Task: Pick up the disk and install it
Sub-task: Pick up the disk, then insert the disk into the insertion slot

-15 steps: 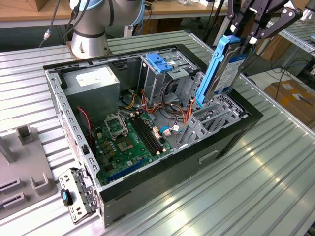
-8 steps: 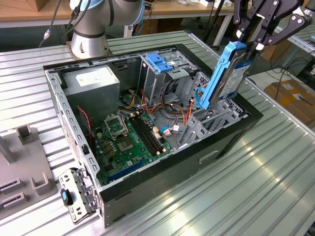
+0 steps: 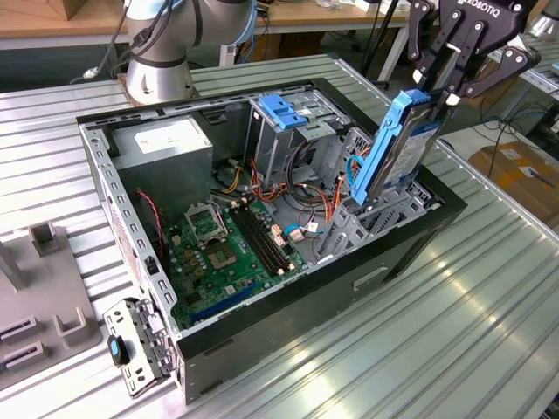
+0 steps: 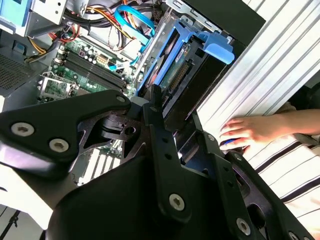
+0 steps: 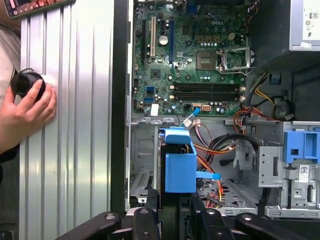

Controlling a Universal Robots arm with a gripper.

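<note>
The disk [image 3: 400, 148], a grey drive with bright blue side rails, stands nearly upright and slightly tilted. Its lower end sits in the grey drive bay [image 3: 377, 218] at the corner of the open computer case [image 3: 384, 266] on the exterior view's right. My gripper [image 3: 442, 91] is above the case, shut on the disk's upper end. In the second wrist view the disk [image 4: 182, 67] runs down from my gripper [image 4: 172, 120] into the bay. The first wrist view has the disk's blue rail end [image 5: 180, 162] just beyond my gripper [image 5: 172, 212].
Inside the case lie a green motherboard [image 3: 229, 244], a grey power-supply box [image 3: 163, 144], a grey cage with a blue latch [image 3: 284, 109] and loose cables. A person's hand [image 5: 25, 107] rests on the ribbed metal table [image 3: 437, 349] beside the case, holding a black round object.
</note>
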